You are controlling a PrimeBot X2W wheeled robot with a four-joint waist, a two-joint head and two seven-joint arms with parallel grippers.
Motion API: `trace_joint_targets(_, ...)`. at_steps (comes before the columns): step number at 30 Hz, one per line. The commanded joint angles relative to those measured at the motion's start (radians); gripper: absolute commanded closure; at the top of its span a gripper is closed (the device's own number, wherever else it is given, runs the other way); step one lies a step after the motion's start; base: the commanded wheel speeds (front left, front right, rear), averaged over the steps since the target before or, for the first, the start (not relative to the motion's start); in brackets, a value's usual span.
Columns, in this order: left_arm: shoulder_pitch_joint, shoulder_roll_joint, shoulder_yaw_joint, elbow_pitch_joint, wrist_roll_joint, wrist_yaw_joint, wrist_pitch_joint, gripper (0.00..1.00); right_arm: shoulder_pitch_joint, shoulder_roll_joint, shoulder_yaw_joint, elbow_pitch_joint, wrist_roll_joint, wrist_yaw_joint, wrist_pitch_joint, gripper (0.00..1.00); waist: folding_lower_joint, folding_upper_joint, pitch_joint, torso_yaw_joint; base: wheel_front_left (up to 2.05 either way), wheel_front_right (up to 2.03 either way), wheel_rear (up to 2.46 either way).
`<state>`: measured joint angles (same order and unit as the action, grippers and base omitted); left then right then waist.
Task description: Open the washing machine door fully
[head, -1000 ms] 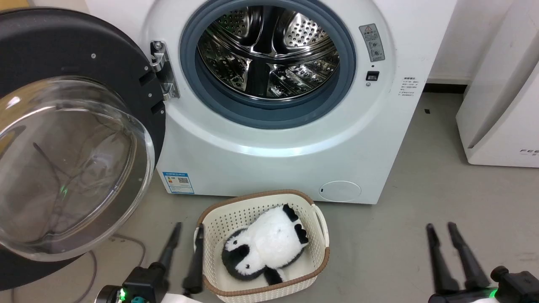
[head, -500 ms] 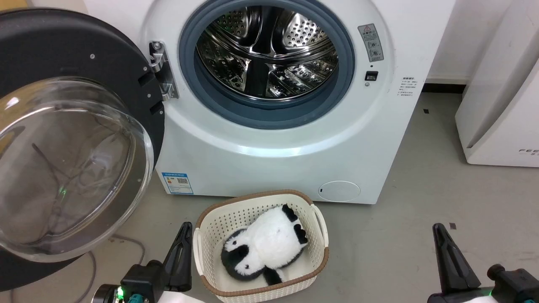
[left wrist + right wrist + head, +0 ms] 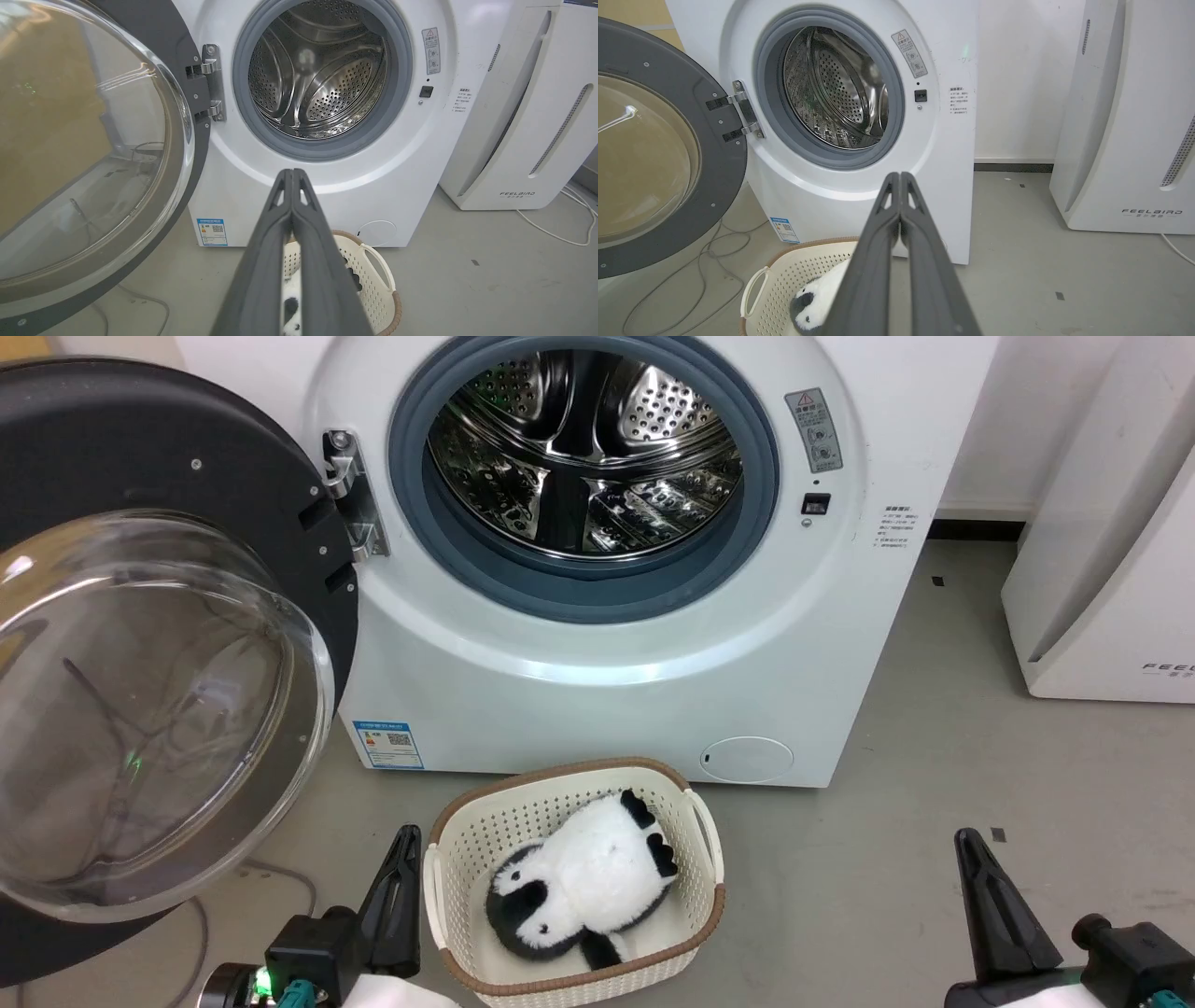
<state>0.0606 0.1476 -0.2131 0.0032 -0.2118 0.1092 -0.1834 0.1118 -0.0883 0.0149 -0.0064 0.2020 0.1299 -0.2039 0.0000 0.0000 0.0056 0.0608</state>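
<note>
The washing machine door (image 3: 140, 644) hangs swung wide to the left of the washing machine (image 3: 607, 700) on its metal hinge (image 3: 347, 495). The head view cuts off the door's left and lower edges, and the top of the machine is cropped too. Through the door's clear glass bowl (image 3: 149, 709) the floor behind looks warped and hard to read. The print on the warning label (image 3: 814, 429) beside the grey gasket (image 3: 579, 593) is too small to make out.

The left gripper (image 3: 407, 835) sits at the lower left, just beside the rim of a cream basket (image 3: 560, 782), its fingers pressed together on nothing. The right gripper (image 3: 964, 840) sits at the lower right over bare floor (image 3: 934, 756), well apart from the basket, closed and empty as well. The bottom edge crops both wrists.

In the left wrist view the closed fingers cover most of the basket and the stuffed penguin (image 3: 583, 887) lying in it. That view takes in the white FEELBIRD appliance (image 3: 518, 116) with its vent slots and a white cord (image 3: 556, 235) on the floor; the head view catches just its corner. The right wrist view shows grey cables (image 3: 691, 261) trailing under the door.

The basket stands on the floor just in front of the machine, below the steel drum (image 3: 583, 448) and right of the blue sticker (image 3: 387, 744), between the two grippers.
</note>
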Motion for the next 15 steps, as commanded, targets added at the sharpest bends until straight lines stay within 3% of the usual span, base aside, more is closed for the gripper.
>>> trace_joint_targets(1,-0.012,-0.002,0.008,-0.001,0.013,-0.008,0.007,1.00,-0.016,0.007,-0.002,0.001,-0.011,0.000,0.007,1.00,0.0000,0.0000,0.000,-0.001,0.00,0.00,0.00)
trace_joint_targets(15,-0.018,-0.015,0.035,-0.001,0.040,-0.022,0.031,1.00,-0.029,0.012,-0.003,0.002,-0.037,0.000,0.034,1.00,0.0000,0.0000,-0.001,-0.009,0.00,0.00,0.00)
